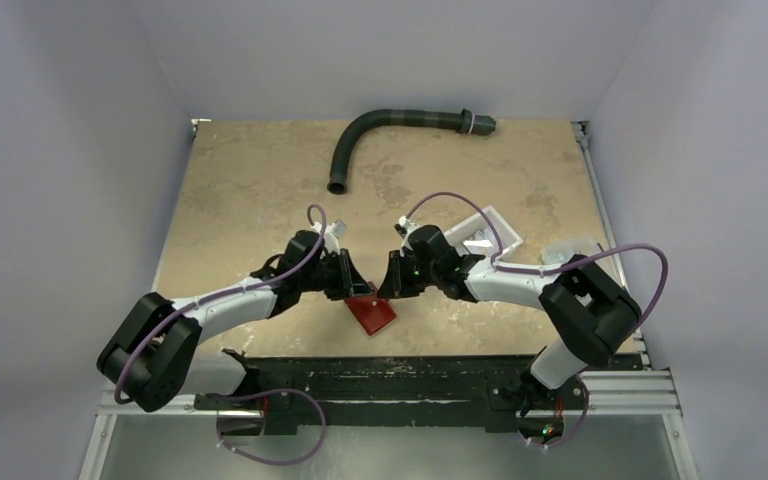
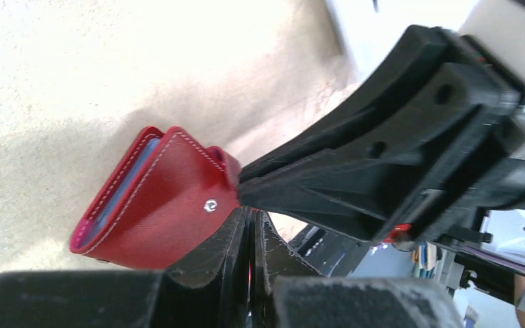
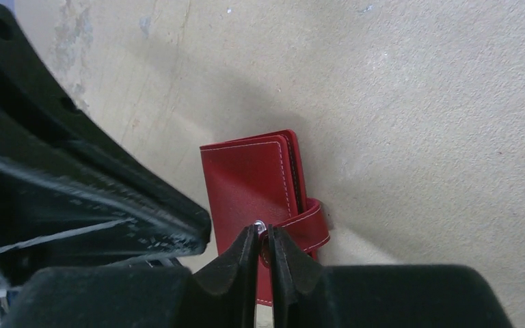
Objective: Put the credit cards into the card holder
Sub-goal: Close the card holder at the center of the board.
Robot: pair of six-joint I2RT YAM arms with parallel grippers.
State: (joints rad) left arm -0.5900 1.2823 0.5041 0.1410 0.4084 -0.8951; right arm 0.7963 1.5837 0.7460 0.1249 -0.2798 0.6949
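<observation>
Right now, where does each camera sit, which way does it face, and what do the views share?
Top external: above and behind the bases, looking down at the table; both arms, left gripper and right gripper show.
Left wrist: on the left arm, facing the card holder; own fingers below, right gripper at right.
Right wrist: on the right arm, facing the card holder; own fingers below, left gripper at left.
Shared: all see the card holder.

Walls (image 1: 60,150): plain pale lilac-grey, closing in the left, right and far sides | counter (image 1: 260,180): tan, mottled, with worn paler patches | right edge: metal rail (image 1: 598,200) | near edge: black plate (image 1: 390,372) on an aluminium frame (image 1: 645,388) | light: even, with soft shadows
</observation>
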